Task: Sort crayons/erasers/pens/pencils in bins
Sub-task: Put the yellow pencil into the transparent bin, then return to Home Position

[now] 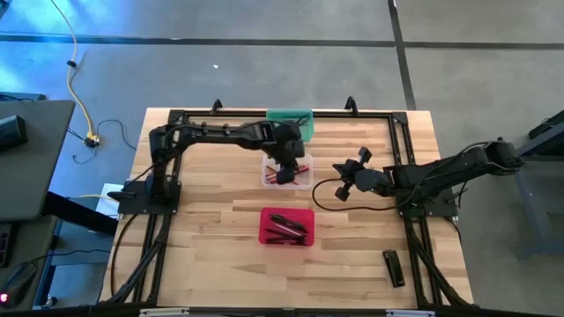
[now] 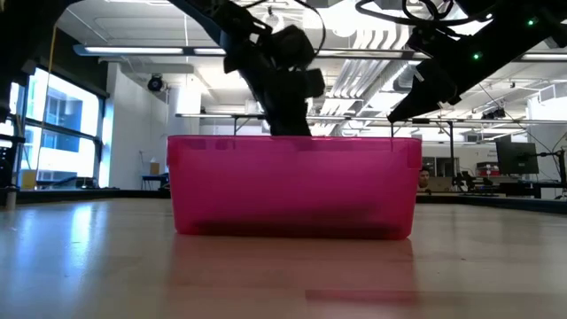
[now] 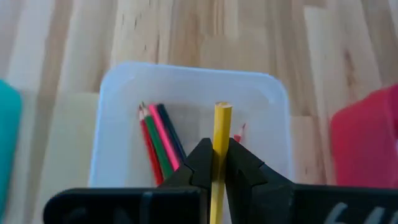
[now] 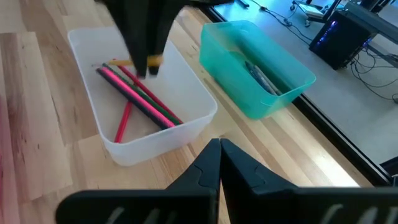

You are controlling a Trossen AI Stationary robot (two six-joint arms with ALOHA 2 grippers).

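Note:
My left gripper (image 1: 287,164) hangs over the clear tub (image 1: 287,172), shut on a yellow pencil (image 3: 221,143). Red, pink, green and dark pencils (image 3: 158,143) lie on the clear tub's floor (image 3: 193,93); they also show in the right wrist view (image 4: 137,93). The red tub (image 1: 286,225) at the table's middle holds dark pens (image 1: 289,229). The teal tub (image 1: 290,119) stands at the far edge and holds something grey (image 4: 261,74). My right gripper (image 1: 351,176) is shut and empty, to the right of the clear tub. My left gripper pinches the yellow pencil's shaft (image 3: 219,163) between its two fingers, which point down from above. The pencil lies crosswise to the fingers and one end (image 3: 222,109) sticks out beside them over the clear tub. It is lifted clear of the tub's floor.
A dark flat object (image 1: 394,267) lies near the table's front right corner. A black frame (image 1: 388,114) runs round the table's edges. Bare wood (image 1: 211,211) lies left of the red tub. The red tub (image 2: 292,186) fills the low view.

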